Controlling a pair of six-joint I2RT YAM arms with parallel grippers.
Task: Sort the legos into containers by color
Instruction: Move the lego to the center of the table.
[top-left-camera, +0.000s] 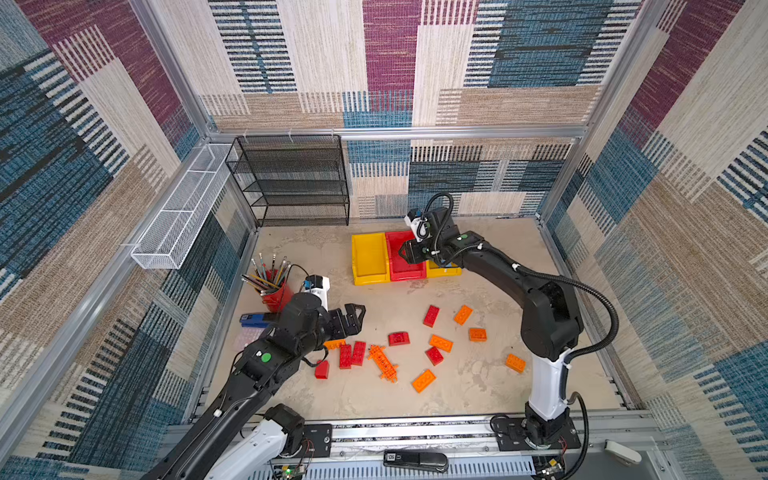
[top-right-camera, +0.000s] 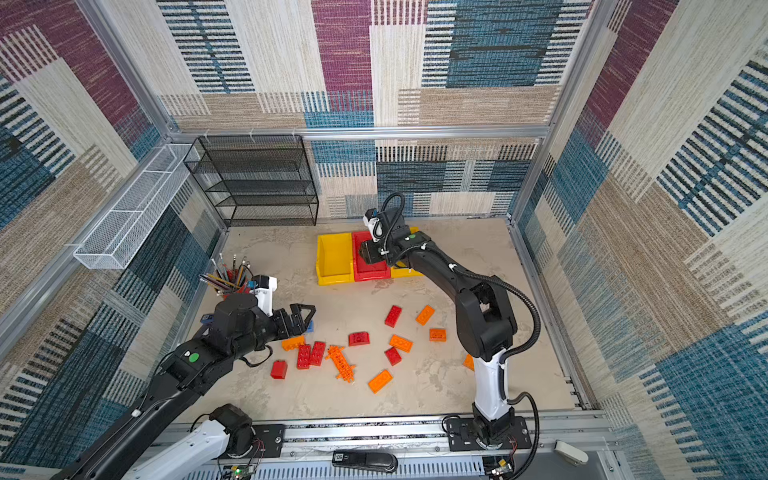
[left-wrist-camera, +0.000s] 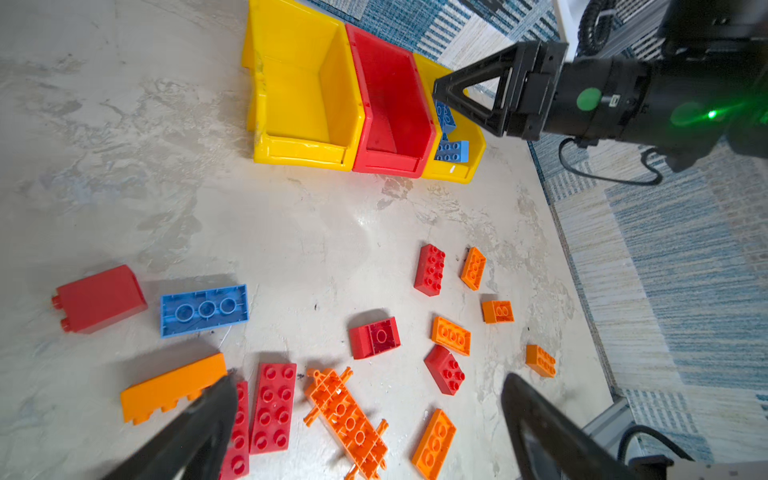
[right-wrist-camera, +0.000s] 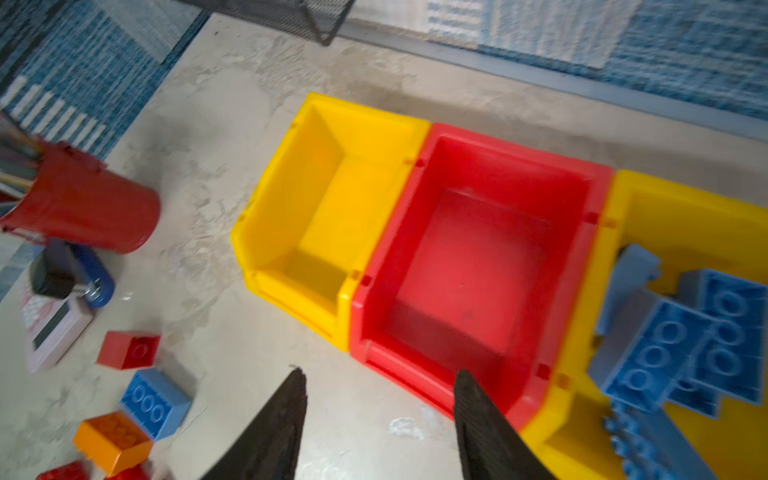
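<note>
Three joined containers stand at the back: an empty yellow bin (top-left-camera: 368, 257), an empty red bin (right-wrist-camera: 478, 257) and a yellow bin (right-wrist-camera: 685, 208) holding several blue legos (right-wrist-camera: 673, 345). My right gripper (right-wrist-camera: 379, 374) hovers open over the red bin's front lip (top-left-camera: 409, 251) with nothing between its fingers. Red and orange legos lie scattered on the table, among them a red brick (top-left-camera: 431, 316) and the long orange holed plate (top-left-camera: 383, 363). My left gripper (left-wrist-camera: 370, 382) hangs wide open and empty above the left cluster (top-left-camera: 351, 318), near a blue brick (left-wrist-camera: 204, 309).
A red pencil cup (top-left-camera: 274, 291) and a blue stapler (top-left-camera: 253, 320) sit at the table's left edge behind my left arm. A black mesh shelf (top-left-camera: 291, 183) stands at the back left, and a white wire basket (top-left-camera: 183, 208) hangs on the left wall.
</note>
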